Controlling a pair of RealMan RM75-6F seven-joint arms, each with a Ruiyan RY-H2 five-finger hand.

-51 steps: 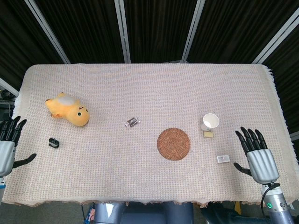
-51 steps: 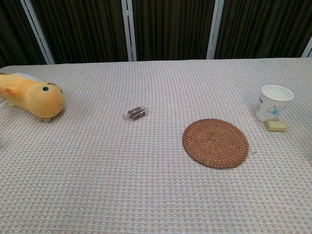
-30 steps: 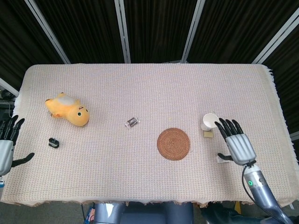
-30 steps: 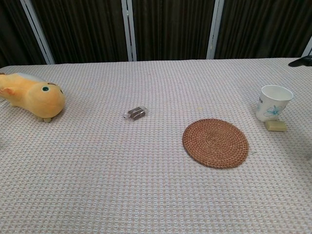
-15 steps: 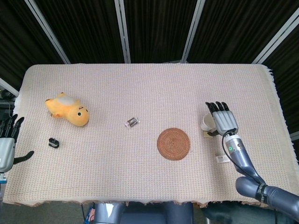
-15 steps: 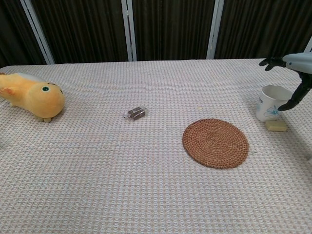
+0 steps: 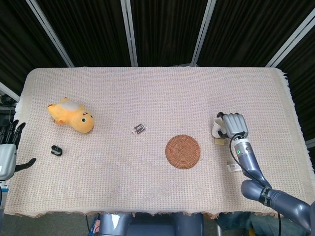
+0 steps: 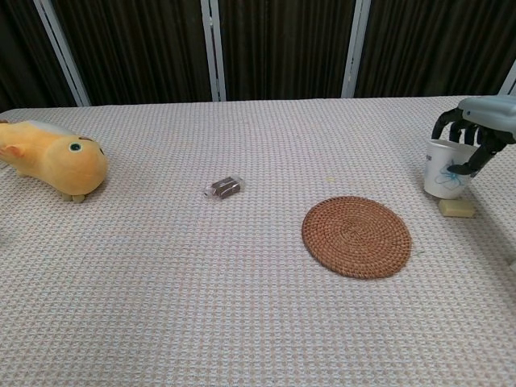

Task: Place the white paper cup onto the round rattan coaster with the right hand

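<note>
The left hand (image 7: 7, 153) was seen at the table's left edge, far left of the round rattan coaster (image 7: 182, 151), its dark fingers spread apart and nothing held. A soft yellow plush toy (image 7: 71, 115) with a rounded body lay well to the left of the coaster and further back, and a small black clip-like object (image 7: 56, 150) sat nearer the front edge below it. A small dark wrapped item (image 7: 139, 129) with a glossy film lay just left of the coaster and slightly behind it. The coaster was a flat disc of brown fibre coiled in tight rings, with nothing resting on it. To its right, near but apart, the white paper cup (image 8: 444, 170) stood upright, smooth-walled with a faint blue print, beside a small pale yellow block (image 8: 456, 208). The right hand (image 8: 476, 129) was set over the cup's rim with fingers curled down around it; whether they actually gripped the cup could not be told. A small white card (image 7: 233, 167) lay right of the coaster, nearer the front. The table was covered by a beige waffle-weave cloth (image 7: 157, 93), backed by dark pleated curtains (image 7: 162, 29) with pale metal posts.
</note>
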